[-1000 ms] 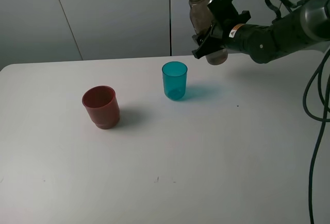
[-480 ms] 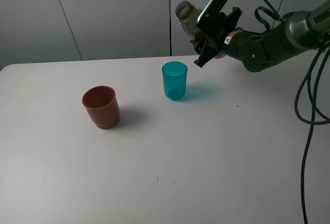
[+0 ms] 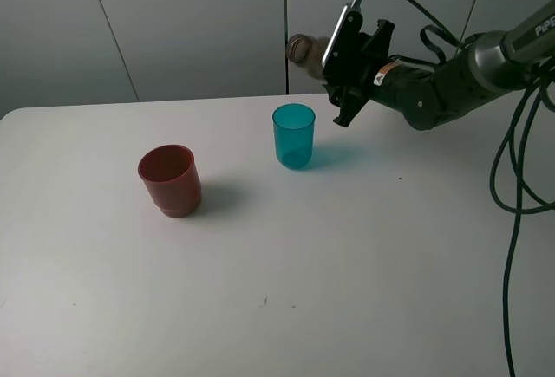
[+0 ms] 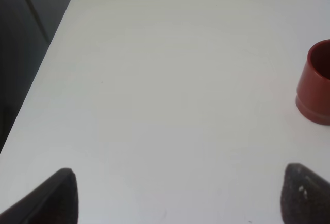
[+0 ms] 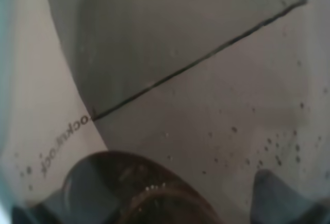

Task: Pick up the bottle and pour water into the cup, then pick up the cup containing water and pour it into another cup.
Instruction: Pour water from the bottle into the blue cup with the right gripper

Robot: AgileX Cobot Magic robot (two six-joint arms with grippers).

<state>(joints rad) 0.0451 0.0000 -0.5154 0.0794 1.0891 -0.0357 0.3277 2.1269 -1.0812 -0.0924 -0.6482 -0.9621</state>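
Grey-brown plastic, the bottle [image 3: 303,48] lay tipped sideways in the air, pinched by the right jaws, its mouth above the teal cup [image 3: 294,136] on the white counter [image 3: 347,247]. The left jaws were spread wide near the red cup [image 3: 170,179].

White table [image 3: 347,290]: teal cup [image 3: 294,135] upright near rear middle; red cup [image 3: 170,179] upright, well left.

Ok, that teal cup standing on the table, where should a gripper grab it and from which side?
Probably the smooth side wall of the teal cup, around mid-height, coming in level from the robot's right. It stands upright, mouth open, so a side grip keeps the rim free for pouring, and the red cup sits apart on its left, the way it would tip.
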